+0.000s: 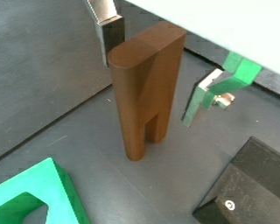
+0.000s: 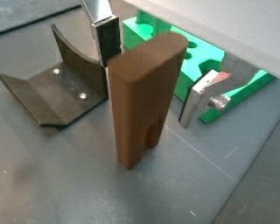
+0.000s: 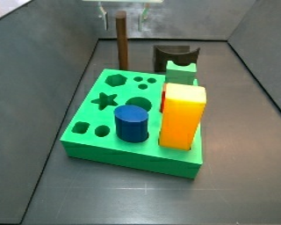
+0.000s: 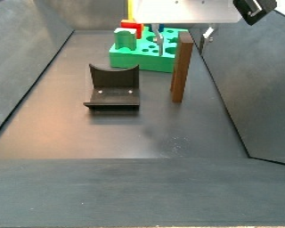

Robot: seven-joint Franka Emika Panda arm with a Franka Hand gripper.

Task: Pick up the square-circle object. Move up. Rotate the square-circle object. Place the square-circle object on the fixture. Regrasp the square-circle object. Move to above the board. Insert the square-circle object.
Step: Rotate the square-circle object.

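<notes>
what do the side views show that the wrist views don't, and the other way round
Only the side views: the whole top of the board, seen in a side view with the blue cylinder and the yellow-orange block standing on it, and its star hole.
Only the wrist views: the hand close up, its fingers either side of the peg's top, one with a clear gap to it.
Both: the square-circle object upright on the floor, the fixture beside it, and part of the green board.
</notes>
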